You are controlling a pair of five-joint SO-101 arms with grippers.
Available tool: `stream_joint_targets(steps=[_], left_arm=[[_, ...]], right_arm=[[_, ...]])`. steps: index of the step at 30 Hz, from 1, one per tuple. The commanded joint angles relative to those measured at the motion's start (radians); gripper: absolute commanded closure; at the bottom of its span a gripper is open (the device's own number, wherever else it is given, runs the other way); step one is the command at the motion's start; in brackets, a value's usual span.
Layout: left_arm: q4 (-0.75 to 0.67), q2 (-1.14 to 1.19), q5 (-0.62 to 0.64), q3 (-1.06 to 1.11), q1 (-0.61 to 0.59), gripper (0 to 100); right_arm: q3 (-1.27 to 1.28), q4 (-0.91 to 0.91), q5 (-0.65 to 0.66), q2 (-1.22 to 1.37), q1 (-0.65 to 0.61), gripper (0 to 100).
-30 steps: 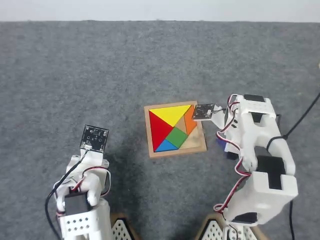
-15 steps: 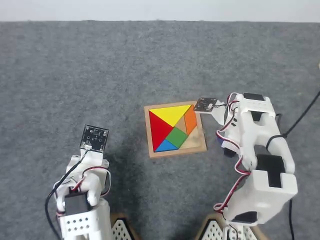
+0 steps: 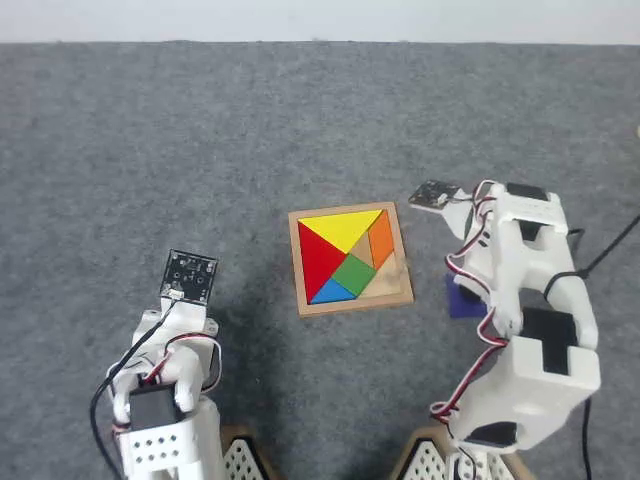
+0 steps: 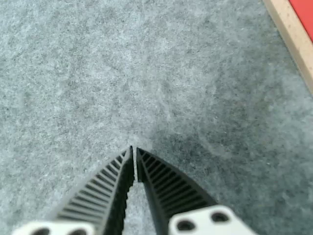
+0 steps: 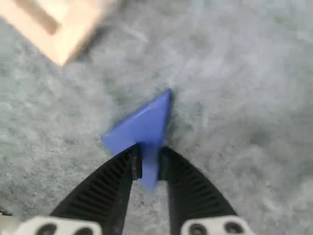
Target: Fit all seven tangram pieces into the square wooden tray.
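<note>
The left arm sat closest to the bottom edge of the high view, and its left gripper (image 4: 133, 152) pointed down at the grey carpet (image 3: 200, 130) with its ribbed jaws drawn together, only a thin slit between the tips and nothing caught in them. It was well apart from the tray, whose rim and a sliver of red crossed one corner of the left wrist view. On the other side, the right gripper (image 5: 149, 156) had its jaws pinched on a violet-blue triangle (image 5: 144, 122), gripping one corner while the rest of the piece jutted forward over the carpet. Whether the piece rested on the carpet or hung just above it could not be told. In the high view this triangle lay near the tray's right side, outside it and not touching the rim. Farther on lay the square wooden tray (image 3: 355, 303). It held a yellow triangle (image 3: 340, 230) along the far edge, a red triangle (image 3: 315, 262) along the left, a green square (image 3: 354, 273) near the middle, a light blue triangle (image 3: 331, 291) at the near edge and an orange parallelogram (image 3: 381, 243) against the right side. Bare wood showed in the near right corner.
</note>
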Motion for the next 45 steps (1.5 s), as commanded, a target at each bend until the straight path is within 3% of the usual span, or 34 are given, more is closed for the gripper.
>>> stream_joint_targets(steps=[1,7,15,21,33,40,45], left_arm=[[0.005,-0.020,-0.014,-0.007,-0.008,99],[0.005,-0.020,-0.014,-0.007,-0.008,99],[0.005,-0.020,-0.014,-0.007,-0.008,99],[0.005,-0.020,-0.014,-0.007,-0.008,99],[0.005,-0.020,-0.014,-0.007,-0.008,99],[0.005,-0.020,-0.014,-0.007,-0.008,99],[0.005,-0.020,-0.014,-0.007,-0.008,99]], right_arm=[[0.003,0.059,-0.044,-0.137,-0.004,98.9],[0.160,0.113,-0.048,-0.423,-0.073,98.1],[0.514,-0.048,-0.157,-0.673,-0.179,81.3],[0.479,-0.104,-0.155,-0.536,-0.142,75.8],[0.232,-0.117,-0.166,-0.101,-0.137,76.1],[0.226,-0.128,-0.204,-0.101,-0.136,89.6],[0.189,-0.128,-0.229,-0.104,-0.137,89.7]])
